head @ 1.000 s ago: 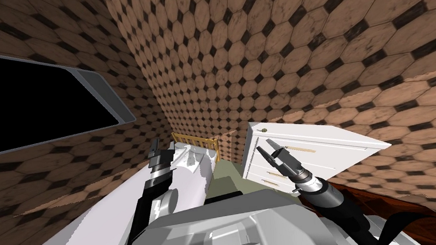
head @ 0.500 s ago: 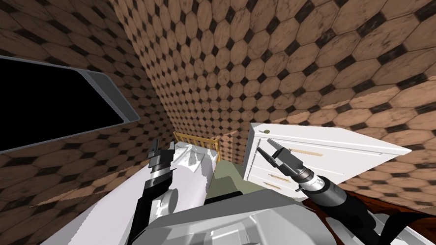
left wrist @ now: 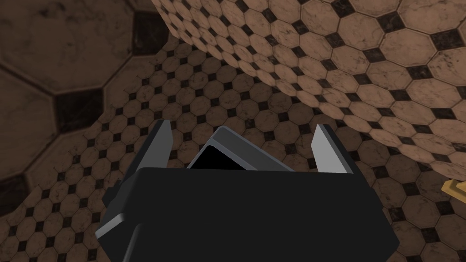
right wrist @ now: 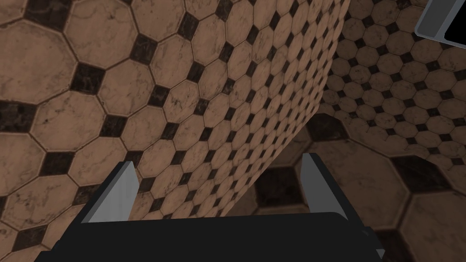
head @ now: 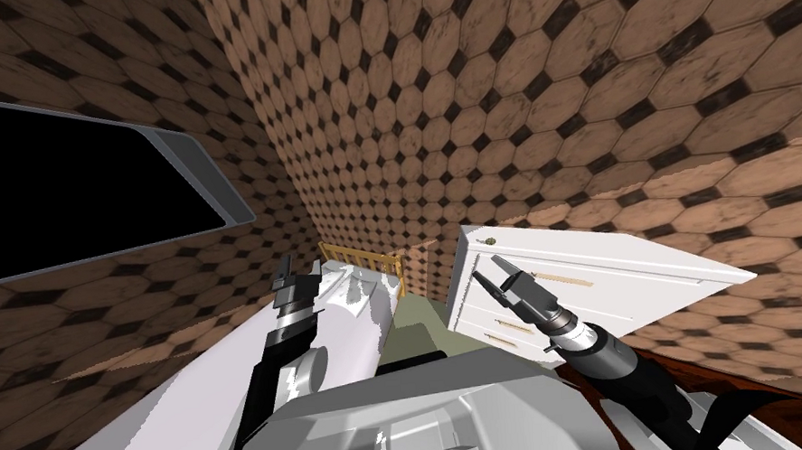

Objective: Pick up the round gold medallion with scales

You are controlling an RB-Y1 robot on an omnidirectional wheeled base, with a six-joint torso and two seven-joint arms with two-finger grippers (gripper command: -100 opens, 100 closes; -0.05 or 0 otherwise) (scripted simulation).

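Note:
A small round dull-gold thing, the medallion (head: 486, 240), lies on the top of a white dresser (head: 594, 278), near its far left corner. My right gripper (head: 488, 271) hangs in front of the dresser just below that corner, open and empty; its fingers (right wrist: 120, 191) stand wide apart in the right wrist view. My left gripper (head: 300, 265) is raised over the bed to the left, also open, and nothing sits between its fingers (left wrist: 159, 141).
A bed (head: 343, 309) with a white cover and a wooden headboard (head: 361, 259) runs between the arms. A narrow green floor strip (head: 413, 325) separates bed and dresser. A grey-framed window (head: 195, 172) with a black area is on the left wall.
My head view shifted slightly a second ago, so the dresser sits a little further right. Both arms and their open fingers have held their pose.

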